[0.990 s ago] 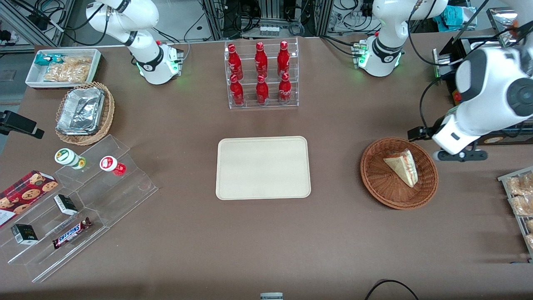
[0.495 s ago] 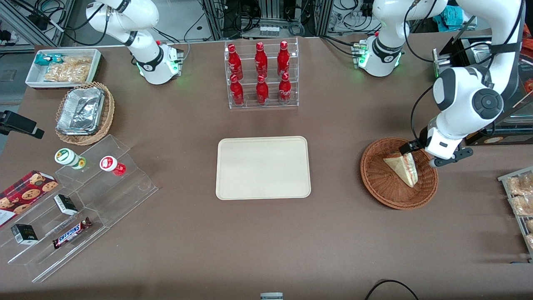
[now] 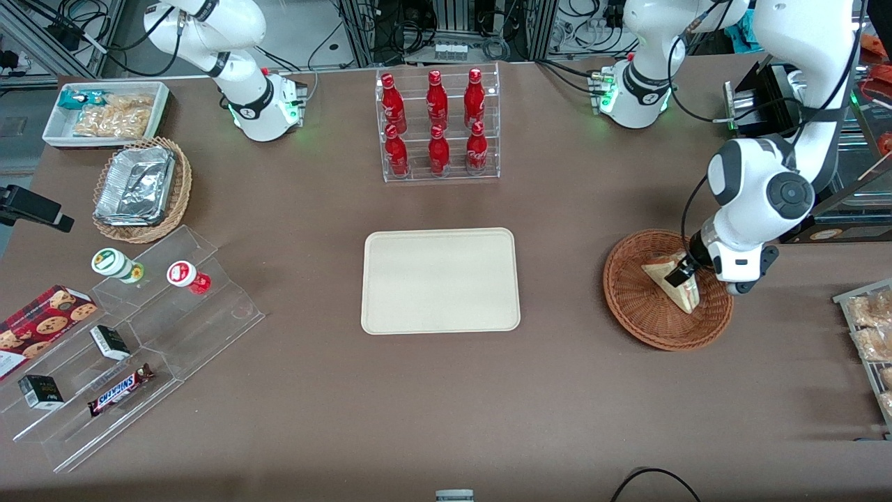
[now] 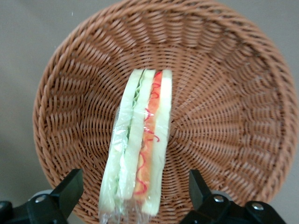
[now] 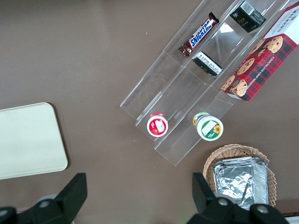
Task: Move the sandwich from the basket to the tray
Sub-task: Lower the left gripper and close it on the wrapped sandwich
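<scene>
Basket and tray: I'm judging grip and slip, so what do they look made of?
Basket: reddish-brown woven wicker, ribbed weave visible, matte. Tray: smooth cream-beige, probably plastic, faintly matte. The open gripper hangs over the wrapped sandwich.
</scene>
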### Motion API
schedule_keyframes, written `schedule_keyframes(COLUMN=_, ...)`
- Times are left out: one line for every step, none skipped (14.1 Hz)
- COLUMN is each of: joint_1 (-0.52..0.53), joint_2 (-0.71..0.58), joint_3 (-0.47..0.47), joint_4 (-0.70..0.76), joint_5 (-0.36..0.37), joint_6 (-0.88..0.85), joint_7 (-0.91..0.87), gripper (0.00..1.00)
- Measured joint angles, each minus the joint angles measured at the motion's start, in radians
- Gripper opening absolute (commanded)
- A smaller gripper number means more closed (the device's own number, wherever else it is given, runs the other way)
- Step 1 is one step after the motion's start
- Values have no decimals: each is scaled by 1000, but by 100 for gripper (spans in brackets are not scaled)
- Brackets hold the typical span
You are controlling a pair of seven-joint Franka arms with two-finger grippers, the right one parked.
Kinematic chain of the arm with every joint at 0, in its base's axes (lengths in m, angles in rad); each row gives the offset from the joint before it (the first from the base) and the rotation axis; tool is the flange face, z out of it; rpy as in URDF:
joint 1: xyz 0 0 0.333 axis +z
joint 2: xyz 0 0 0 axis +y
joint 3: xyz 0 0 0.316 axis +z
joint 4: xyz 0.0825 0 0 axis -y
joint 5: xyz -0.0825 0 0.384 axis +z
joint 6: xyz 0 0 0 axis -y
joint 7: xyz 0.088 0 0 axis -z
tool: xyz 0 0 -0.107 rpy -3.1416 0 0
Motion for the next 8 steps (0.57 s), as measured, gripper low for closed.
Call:
schedule_keyframes(joint_1=0, joint_2=15, joint_3=0, joint_4=0, joint_5=-1, joint_6=7, joint_7=-11, gripper=23)
schedule_keyframes(joint_1=0, joint_2=27, joint_3=0, joint_4=0, joint_5=-1, joint_6=10, joint_7=-27, gripper=9)
schedule_keyframes(joint_1=0, joint_2=33, joint_3=0, joint_4=0, joint_5=-1, joint_6=11, joint_7=-34, gripper=6)
schedule_keyframes(joint_1=0, joint_2=35, joint_3=0, joint_4=0, joint_5=-1, joint_6=10, joint_7=-34, gripper=4)
schedule_keyframes(joint_1=0, joint_2=34, joint_3=-1, joint_4=2, joint_5=-1, joint_6=6, joint_7=-34, gripper=3)
schedule_keyframes(joint_1=0, joint_2=31, joint_3=-3, joint_4=6, joint_5=0, joint_6=-6, joint_7=-34, gripper=3)
schedule_keyframes(joint_1=0, joint_2=25, joint_3=-5, joint_4=13, joint_5=0, joint_6=-25, joint_7=-27, gripper=3)
schedule_keyframes(joint_1=0, joint_2=14, joint_3=-7, joint_4=23, joint_5=0, joint_6=-53, joint_7=-10, gripper=2)
